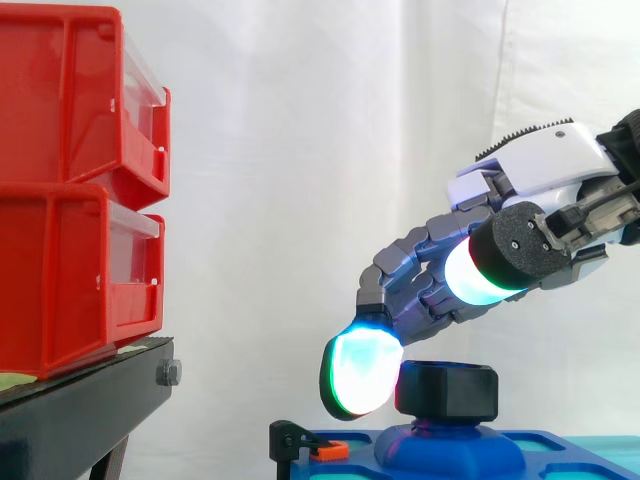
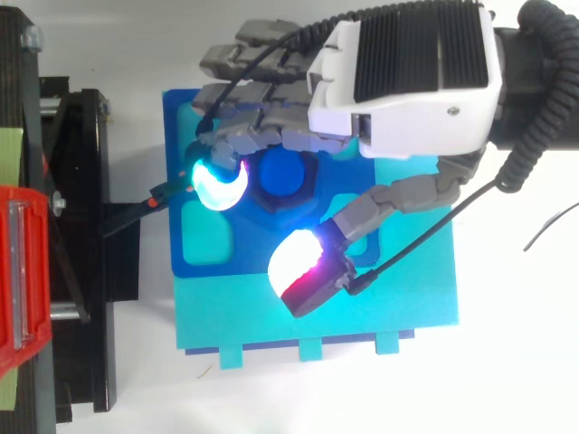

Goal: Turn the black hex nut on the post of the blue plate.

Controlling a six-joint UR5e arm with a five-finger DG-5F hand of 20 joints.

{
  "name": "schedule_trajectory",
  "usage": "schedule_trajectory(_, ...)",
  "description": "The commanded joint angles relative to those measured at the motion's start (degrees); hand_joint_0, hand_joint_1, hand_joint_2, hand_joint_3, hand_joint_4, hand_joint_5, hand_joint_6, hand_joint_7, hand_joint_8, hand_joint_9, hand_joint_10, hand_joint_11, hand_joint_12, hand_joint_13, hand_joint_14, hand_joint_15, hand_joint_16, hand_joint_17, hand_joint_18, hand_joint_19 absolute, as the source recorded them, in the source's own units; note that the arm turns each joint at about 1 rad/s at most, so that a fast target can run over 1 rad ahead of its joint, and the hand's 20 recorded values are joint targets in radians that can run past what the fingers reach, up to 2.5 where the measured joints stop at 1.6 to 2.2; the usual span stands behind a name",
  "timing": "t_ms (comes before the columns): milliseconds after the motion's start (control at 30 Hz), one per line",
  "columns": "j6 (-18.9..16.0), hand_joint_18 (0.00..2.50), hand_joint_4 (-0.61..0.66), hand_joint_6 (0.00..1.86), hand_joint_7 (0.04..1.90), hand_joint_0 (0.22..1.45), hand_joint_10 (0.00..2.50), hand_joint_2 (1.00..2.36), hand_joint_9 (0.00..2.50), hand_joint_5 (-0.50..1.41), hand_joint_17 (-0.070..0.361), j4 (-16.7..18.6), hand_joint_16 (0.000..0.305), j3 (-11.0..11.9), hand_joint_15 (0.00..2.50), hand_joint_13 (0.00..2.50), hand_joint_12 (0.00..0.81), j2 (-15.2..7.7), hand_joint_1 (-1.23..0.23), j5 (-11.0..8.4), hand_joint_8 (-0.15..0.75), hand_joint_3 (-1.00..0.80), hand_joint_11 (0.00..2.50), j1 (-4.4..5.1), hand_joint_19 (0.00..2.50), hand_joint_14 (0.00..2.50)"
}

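We are seeing the hand [image 1: 540, 170] reaching in from the right over the blue plate [image 2: 181, 117], its fingers loosely bent and spread, pinching nothing. One cyan-glowing fingertip [image 1: 360, 375] is resting against the left side of the black hex nut [image 1: 447, 390], which is sitting on the plate's raised post; the thumb [image 2: 303, 271] is hanging apart from it. Red bins [image 1: 70, 200] are standing to the left

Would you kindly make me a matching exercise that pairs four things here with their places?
Things: 1 black hex nut; 2 red bins; 3 robot hand; 4 blue plate.
Places: A on the black stand; B over the nut; C on the post; D beneath the post.
Pairs: 1-C; 2-A; 3-B; 4-D.
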State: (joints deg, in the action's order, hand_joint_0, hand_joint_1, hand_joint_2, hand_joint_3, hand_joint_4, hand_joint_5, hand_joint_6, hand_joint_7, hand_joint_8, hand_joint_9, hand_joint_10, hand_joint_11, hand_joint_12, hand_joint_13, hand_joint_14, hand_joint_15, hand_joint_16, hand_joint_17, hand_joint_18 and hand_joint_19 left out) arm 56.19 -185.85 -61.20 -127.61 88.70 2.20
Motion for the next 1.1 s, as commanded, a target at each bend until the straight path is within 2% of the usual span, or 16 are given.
schedule_trajectory(0, 0.06, 0.0, 0.18, 0.5, 0.84, 0.47, 0.0, 1.0, 0.21, -0.23, 0.131, 0.05, 0.058, 0.03, 0.0, 0.01, 0.371, -0.01, -0.4, 0.86, 0.244, -0.5, 0.0, -0.62, 0.05, 0.0)
schedule_trajectory(467, 1.55, 0.0, 0.18, 0.5, 0.84, 0.47, 0.0, 1.0, 0.21, -0.23, 0.131, 0.49, 0.058, 0.03, 0.0, 0.01, 0.371, -0.01, -0.4, 3.5, 0.245, -0.5, 0.0, -2.9, 0.05, 0.0)
schedule_trajectory(500, 1.64, 0.0, 0.18, 0.5, 0.84, 0.47, 0.0, 1.0, 0.21, -0.23, 0.131, 0.49, 0.058, 0.03, 0.0, 0.01, 0.371, -0.01, -0.4, 3.85, 0.245, -0.5, 0.0, -3.17, 0.05, 0.0)
schedule_trajectory(533, 2.08, 0.0, 0.18, 0.5, 0.85, 0.47, 0.0, 1.0, 0.21, -0.23, 0.131, 0.75, 0.058, 0.03, 0.0, 0.01, 0.371, -0.01, -0.4, 4.82, 0.245, -0.5, 0.0, -3.96, 0.05, 0.0)
schedule_trajectory(767, 2.43, 0.0, 0.18, 0.5, 0.84, 0.47, 0.0, 1.0, 0.21, -0.23, 0.131, 0.4, 0.058, 0.82, 0.0, 0.01, 0.371, -0.01, -0.4, 6.58, 0.244, -0.5, 0.0, -5.37, 0.05, 0.0)
schedule_trajectory(933, 2.43, 0.0, 0.18, 0.5, 0.84, 0.47, 0.0, 1.0, 0.21, -0.23, 0.131, 0.4, 0.058, 1.17, 0.0, 0.01, 0.371, -0.01, -0.4, 6.75, 0.244, -0.5, 0.0, -5.72, 0.05, 0.0)
schedule_trajectory(1033, 2.43, 0.0, 0.18, 0.5, 0.84, 0.47, 0.0, 1.0, 0.21, -0.23, 0.131, 0.14, 0.058, 1.96, 0.0, 0.01, 0.371, -0.01, -0.4, 6.75, 0.244, -0.5, 0.0, -5.72, 0.05, 0.0)
schedule_trajectory(1067, 2.25, 0.0, 0.18, 0.5, 0.84, 0.47, 0.0, 1.0, 0.21, -0.23, 0.131, 0.14, 0.058, 2.22, 0.0, 0.01, 0.371, -0.01, -0.4, 6.75, 0.244, -0.5, 0.0, -5.45, 0.05, 0.0)
